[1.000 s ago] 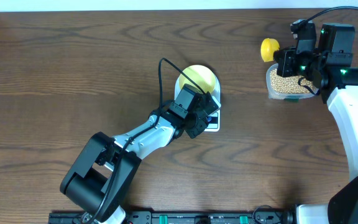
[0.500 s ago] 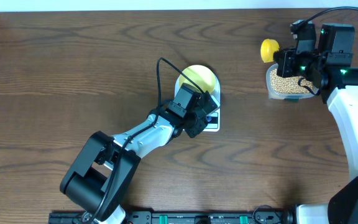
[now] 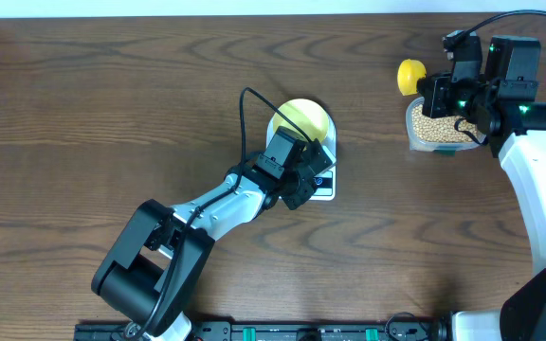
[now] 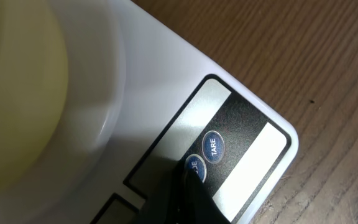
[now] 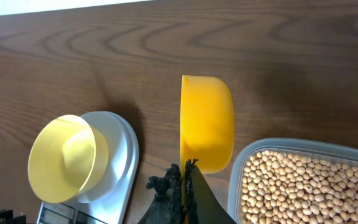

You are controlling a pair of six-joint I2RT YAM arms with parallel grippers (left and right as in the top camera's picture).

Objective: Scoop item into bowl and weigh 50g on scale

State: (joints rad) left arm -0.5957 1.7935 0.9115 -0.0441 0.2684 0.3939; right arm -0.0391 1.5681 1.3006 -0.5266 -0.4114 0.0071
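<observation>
Soybeans (image 5: 303,180) lying in clear container (image 5: 236,163) on counter (image 5: 291,62), none in bowl (image 5: 67,158) sitting on scale (image 4: 166,81); left hand (image 4: 188,183), pinched shut, seemingly pressing button (image 4: 194,167) beside TARE key (image 4: 213,145); right hand (image 5: 184,177) gripping yellow scoop (image 5: 207,121) just beside container; likely setup step; next: scooping calls for dipping scoop into soybeans.

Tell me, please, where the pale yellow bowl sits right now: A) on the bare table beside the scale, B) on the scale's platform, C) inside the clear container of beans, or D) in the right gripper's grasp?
B: the right wrist view shows the bowl resting on the round white platform of the scale, and the overhead view agrees.
</observation>
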